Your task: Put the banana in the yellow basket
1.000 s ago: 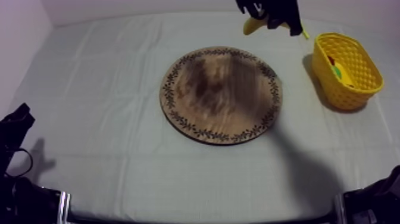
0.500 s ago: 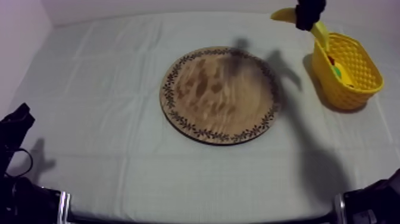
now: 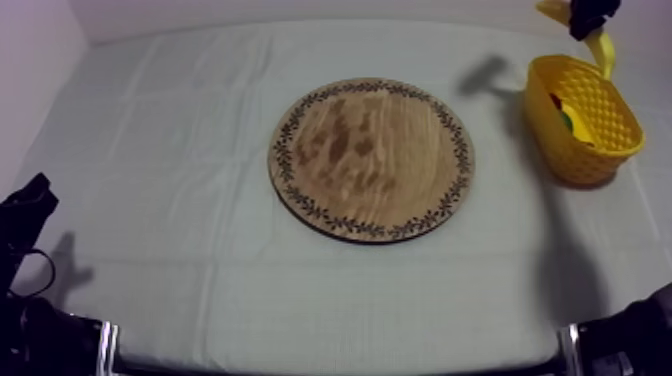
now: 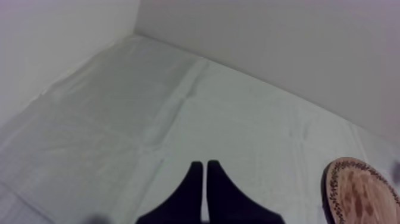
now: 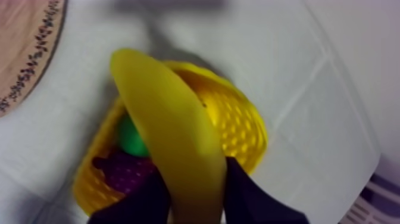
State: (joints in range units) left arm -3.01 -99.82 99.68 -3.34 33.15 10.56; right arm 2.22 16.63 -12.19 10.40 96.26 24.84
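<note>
One banana (image 5: 172,137) hangs pinched between the two black fingers of the right gripper (image 5: 191,170), clear above the yellow basket (image 5: 238,125). In the top view the fruit sits over the basket's far rim, with one end drooping toward that rim. The basket already holds a green item (image 5: 131,140) and a dark purple item (image 5: 122,173). The wooden board (image 3: 370,160) lies bare beside the basket. The left gripper (image 4: 205,179) rests well apart from the basket, beyond the board, with its fingers pressed together on nothing.

Likely faults from this position:
- The banana looks long against the basket's opening. Released crosswise or over the rim, one end may catch the wall and tip the fruit onto the cloth (image 3: 200,100).
- Released from this height, it may bounce off the contents and roll out.
- A descent too near the wall may shove or tilt the light basket.

Half a second earlier the banana and gripper stood short of the basket, on its board side. The arm's shadow then fell across the board; it now falls on the cloth just beside the basket. Board and basket have not shifted.
</note>
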